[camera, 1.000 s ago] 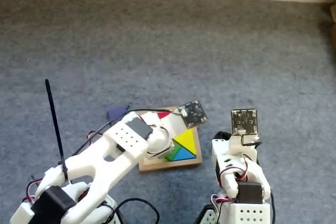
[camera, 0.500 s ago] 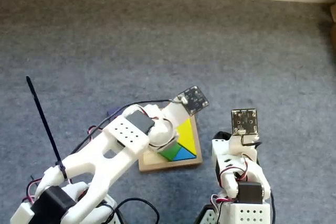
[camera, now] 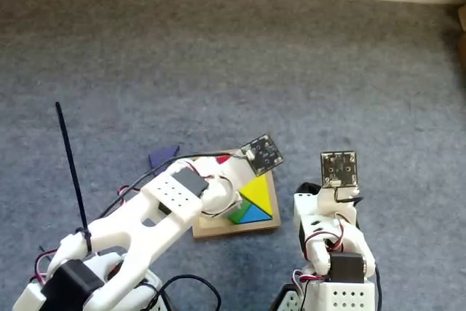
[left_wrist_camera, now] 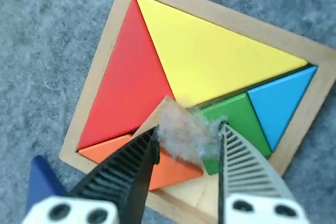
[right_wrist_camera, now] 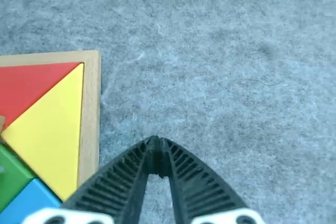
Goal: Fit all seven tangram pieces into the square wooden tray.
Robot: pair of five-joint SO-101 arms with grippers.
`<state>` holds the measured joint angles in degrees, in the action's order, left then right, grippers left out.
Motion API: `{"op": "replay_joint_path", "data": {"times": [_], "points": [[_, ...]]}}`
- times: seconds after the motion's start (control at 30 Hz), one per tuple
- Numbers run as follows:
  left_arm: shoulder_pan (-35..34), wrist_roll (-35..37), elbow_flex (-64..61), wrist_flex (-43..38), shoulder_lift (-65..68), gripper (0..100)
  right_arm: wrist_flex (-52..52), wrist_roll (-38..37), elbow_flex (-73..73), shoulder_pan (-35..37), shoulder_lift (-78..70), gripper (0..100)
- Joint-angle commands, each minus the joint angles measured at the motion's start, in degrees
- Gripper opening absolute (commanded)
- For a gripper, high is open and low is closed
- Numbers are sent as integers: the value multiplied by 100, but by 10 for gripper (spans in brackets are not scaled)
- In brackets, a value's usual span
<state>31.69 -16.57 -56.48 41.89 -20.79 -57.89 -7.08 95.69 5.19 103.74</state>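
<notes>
The loose dark blue piece (camera: pixel 164 156) lies on the worktop (camera: pixel 218 71) just outside the square wooden tray (left_wrist_camera: pixel 107 51), at the corner by the orange piece (left_wrist_camera: pixel 168 169), nearer the left hand (left_wrist_camera: pixel 189 127), which hangs over the tray with a grip I cannot tell, than the clenched right hand (right_wrist_camera: pixel 156 142) off the tray's far side

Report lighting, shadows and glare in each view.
High view: even light, no hard shadows on the grey carpet. Left wrist view: no glare on the yellow triangle; a grey fuzzy patch hides the tray by the left tool. Right wrist view: no hard shadow under the right tool.
</notes>
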Motion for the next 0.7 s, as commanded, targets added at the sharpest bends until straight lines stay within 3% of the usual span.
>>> {"op": "replay_joint_path", "data": {"times": [0.0, 0.3, 0.67], "points": [[-321, -88, 31, 211, -127, 190, -40, 18, 831, -75, -13, 9], [-479, -62, 892, 1336, -136, 189, -40, 18, 831, -75, -13, 9], [-470, -62, 989, 1380, -119, 189, -40, 18, 831, -75, -13, 9]]}}
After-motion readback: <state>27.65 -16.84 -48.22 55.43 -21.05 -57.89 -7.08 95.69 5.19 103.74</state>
